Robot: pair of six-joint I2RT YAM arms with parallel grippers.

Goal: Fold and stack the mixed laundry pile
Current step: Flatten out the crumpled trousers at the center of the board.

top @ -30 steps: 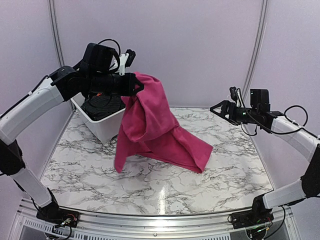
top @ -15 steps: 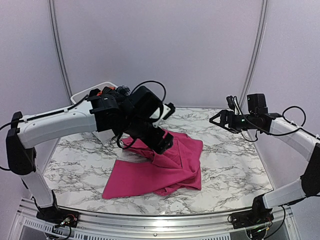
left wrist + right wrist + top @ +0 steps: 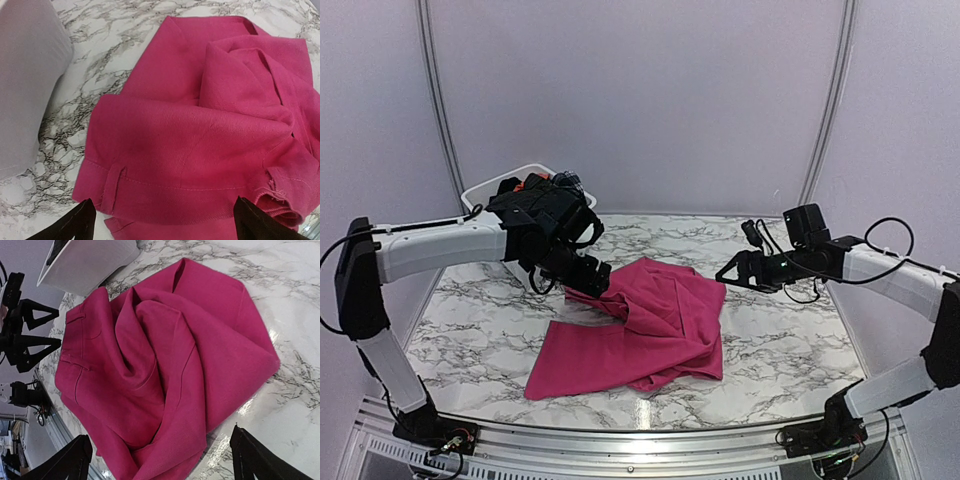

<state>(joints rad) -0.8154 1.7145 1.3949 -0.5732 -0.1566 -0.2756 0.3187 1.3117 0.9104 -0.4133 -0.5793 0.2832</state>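
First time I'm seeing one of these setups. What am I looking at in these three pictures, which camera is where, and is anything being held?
This is a robot with two arms bolted at the near edge of a marble table. The wide picture comes from a fixed camera above and behind the arms. The other two come from small cameras on the wrists, each looking past its arm's own two black fingers, which show at the bottom corners. One rumpled magenta-pink cloth lies on the table, and a white plastic tub stands at the far left. The left gripper hangs just over the cloth's hemmed edge, fingers spread wide. The right gripper hovers near the cloth's right edge, also open. Nothing is held.
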